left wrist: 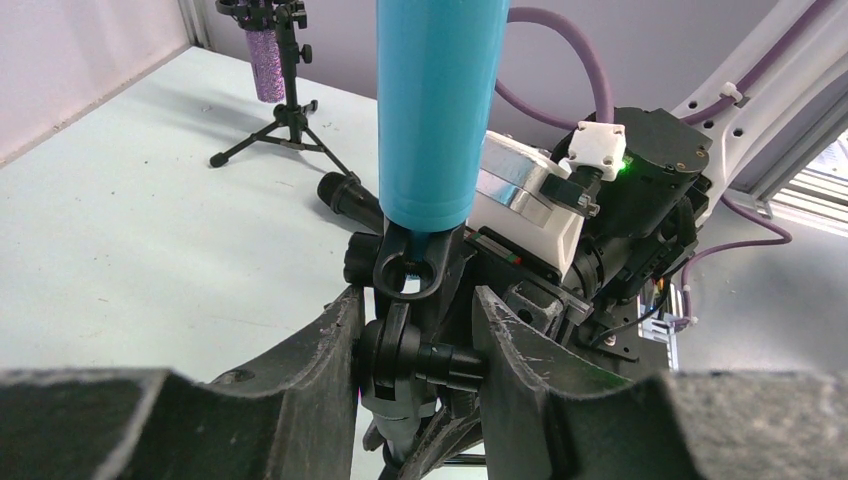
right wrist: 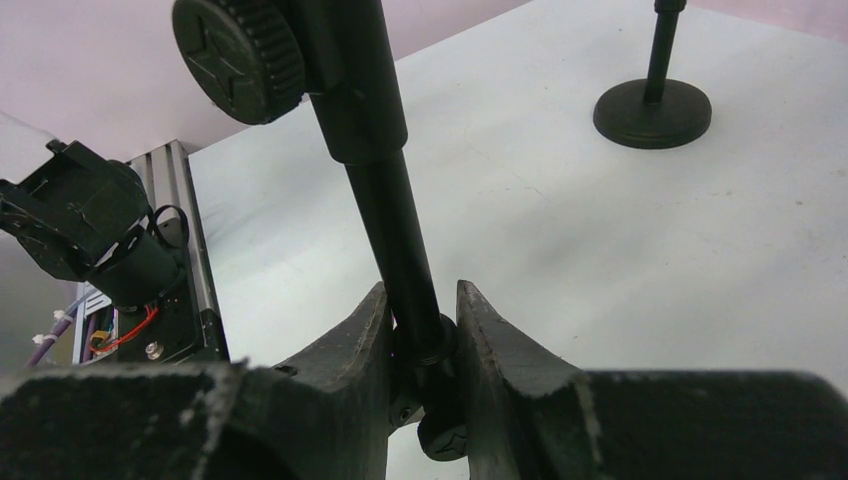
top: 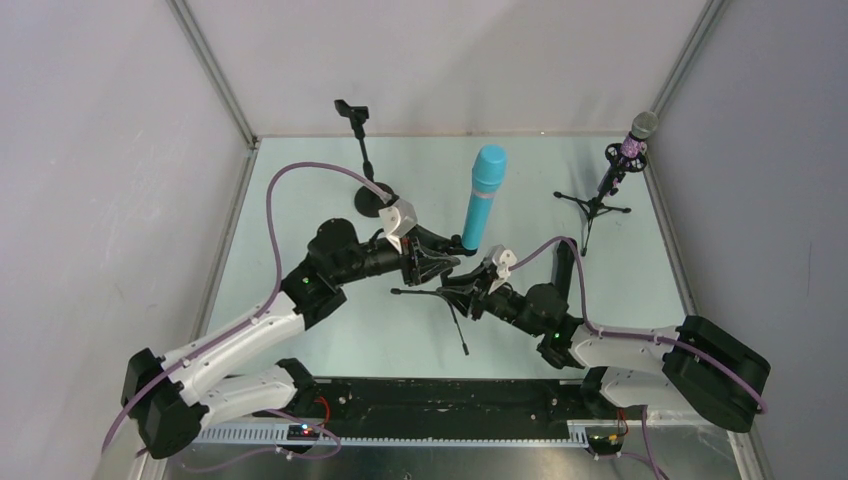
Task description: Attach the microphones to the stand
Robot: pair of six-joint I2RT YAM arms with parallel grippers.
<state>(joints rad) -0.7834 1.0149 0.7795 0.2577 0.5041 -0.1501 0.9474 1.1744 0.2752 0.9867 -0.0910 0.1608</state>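
The turquoise microphone [top: 484, 196] [left wrist: 440, 110] stands nearly upright in the clip of a small black tripod stand [top: 452, 300] at the table's middle. My left gripper [top: 440, 264] [left wrist: 415, 300] is shut on the swivel joint [left wrist: 420, 350] of that stand, just under the clip. From the other side my right gripper [top: 458, 289] [right wrist: 420, 290] is shut on the stand's black pole [right wrist: 395, 230], below a star knob [right wrist: 238, 55]. The purple glittery microphone [top: 630, 148] [left wrist: 267, 62] sits in a second tripod stand [top: 595, 205] at the back right.
A round-base stand [top: 368, 190] [right wrist: 652, 112] with an empty clip [top: 350, 108] stands at the back left. Grey walls close the table on three sides. The held tripod's legs [top: 460, 330] splay toward the near edge between the two arms.
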